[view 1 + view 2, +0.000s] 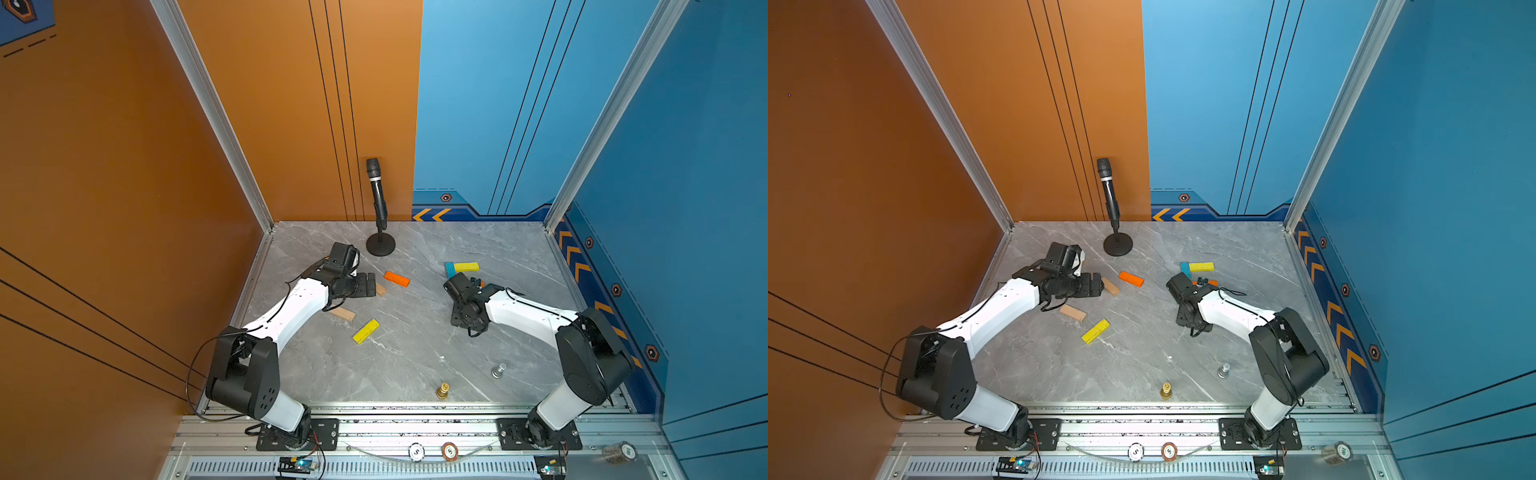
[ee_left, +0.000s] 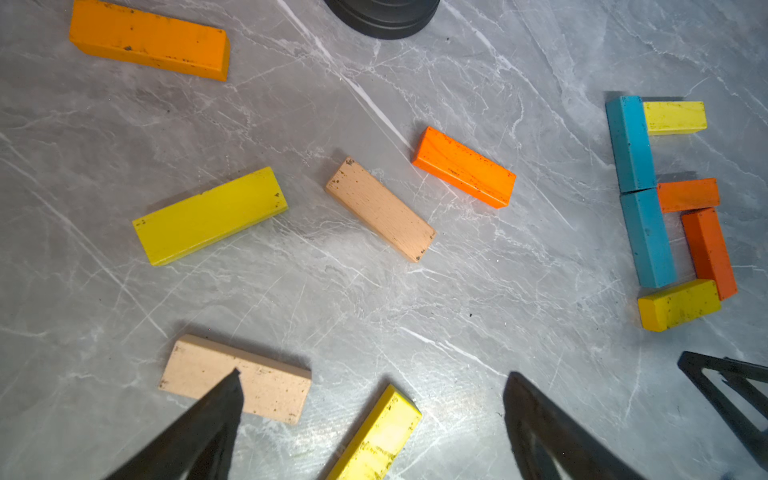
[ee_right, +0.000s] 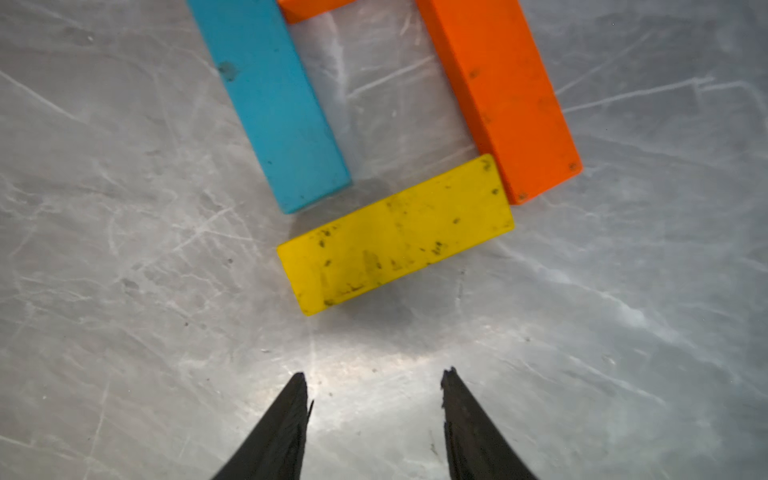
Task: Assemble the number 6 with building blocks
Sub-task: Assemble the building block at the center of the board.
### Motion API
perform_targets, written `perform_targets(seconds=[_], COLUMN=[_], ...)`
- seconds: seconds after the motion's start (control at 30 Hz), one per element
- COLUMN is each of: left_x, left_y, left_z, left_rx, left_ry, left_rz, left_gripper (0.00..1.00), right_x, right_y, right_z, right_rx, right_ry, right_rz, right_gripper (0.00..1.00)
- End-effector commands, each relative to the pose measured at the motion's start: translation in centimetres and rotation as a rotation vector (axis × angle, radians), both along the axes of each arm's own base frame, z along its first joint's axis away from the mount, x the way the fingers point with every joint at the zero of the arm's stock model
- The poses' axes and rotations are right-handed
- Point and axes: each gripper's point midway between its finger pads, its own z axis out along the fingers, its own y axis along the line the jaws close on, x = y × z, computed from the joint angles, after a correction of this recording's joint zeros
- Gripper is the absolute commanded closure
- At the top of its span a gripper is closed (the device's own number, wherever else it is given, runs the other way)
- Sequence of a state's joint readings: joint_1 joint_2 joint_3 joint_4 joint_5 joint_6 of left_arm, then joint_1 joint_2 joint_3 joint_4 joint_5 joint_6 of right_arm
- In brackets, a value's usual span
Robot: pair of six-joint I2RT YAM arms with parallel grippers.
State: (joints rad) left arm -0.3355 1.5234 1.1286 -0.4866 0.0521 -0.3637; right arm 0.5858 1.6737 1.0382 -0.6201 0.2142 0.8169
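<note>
Loose building blocks lie on the grey marble table [image 1: 415,353]: an orange one [image 2: 463,166], a tan one [image 2: 380,210], two yellow ones [image 2: 210,216] [image 2: 376,436], another tan one [image 2: 237,380] and another orange one [image 2: 149,39]. Further right, several blocks lie together as a figure: two blue ones [image 2: 629,143] end to end, with yellow [image 2: 674,117], orange [image 2: 688,194], orange [image 2: 708,253] and yellow [image 2: 679,305] bars. My left gripper [image 2: 374,372] hangs wide open over the loose blocks and holds nothing. My right gripper [image 3: 375,372] is open just short of the figure's lower yellow block [image 3: 395,235].
A black microphone [image 1: 376,187] on a round stand [image 1: 380,244] is at the back middle. A gold chess piece [image 1: 443,390] and a silver one [image 1: 498,370] stand near the front edge. Orange and blue walls close in the table on three sides.
</note>
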Motion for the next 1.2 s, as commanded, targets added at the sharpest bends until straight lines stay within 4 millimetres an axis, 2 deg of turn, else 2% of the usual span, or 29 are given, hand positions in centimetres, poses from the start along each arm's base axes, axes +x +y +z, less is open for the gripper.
perform_targets(seconds=[0.0,0.17,0.4,0.8,1.17], left_x=[0.6,0.6,0.6,0.6,0.7], left_y=[-0.5,-0.5,-0.5,-0.4,-0.5], left_z=[1.1,1.3,1.2,0.9,0.9], left_rx=[0.007,0.011,0.013,0.016,0.017], left_ry=[-0.033,-0.038,-0.036,-0.031,-0.029], left_rz=[-0.014,-0.016,-0.016,-0.016,-0.018], left_gripper=[0.02,0.02,0.02,0.02,0.02], right_x=[0.4,1.2,1.7,1.5,1.3], right_y=[0.3,0.7,0.0,-1.1,-1.0], right_z=[-0.6,-1.7,-2.6,-3.8,-4.2], right_rx=[-0.039,-0.063,-0.077,-0.045,-0.028], right_ry=[0.024,0.052,0.072,0.09,0.107], right_rz=[0.005,0.028,0.047,0.144,0.188], right_gripper=[0.47,0.47,0.48,0.48,0.48])
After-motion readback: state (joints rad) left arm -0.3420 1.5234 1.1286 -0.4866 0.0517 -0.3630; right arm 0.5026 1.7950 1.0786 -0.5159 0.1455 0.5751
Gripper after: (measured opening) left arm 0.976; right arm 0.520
